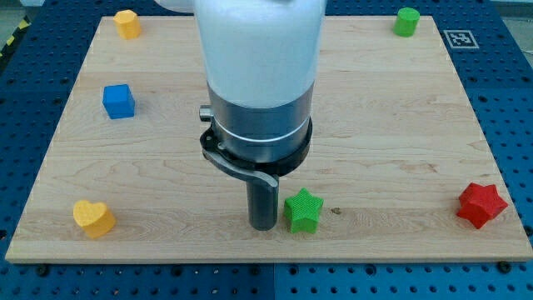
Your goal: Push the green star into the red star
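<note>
Camera view shows us the big wooden worktop [400, 108] first, with the thick grey and white arm [258, 83] standing over its middle. We call the rod the tool, and it has no jaws to open or shut, so it holds nothing; it can only push. Our tip [264, 225] sits low near the view's bottom, just beside the green star [302, 210], on the star's left side, and it looks to be touching it or nearly so. We think we stand there because the red star [481, 204] is far off at the view's right, well apart from the green one, so a push from the left should send the green star that way. The path between the two stars looks bare. The other blocks are well away from this: a blue cube [118, 101] at the view's left, a yellow heart [93, 217] at the bottom left, a yellow block [127, 23] at the top left, and a small green block [407, 21] at the top right.
</note>
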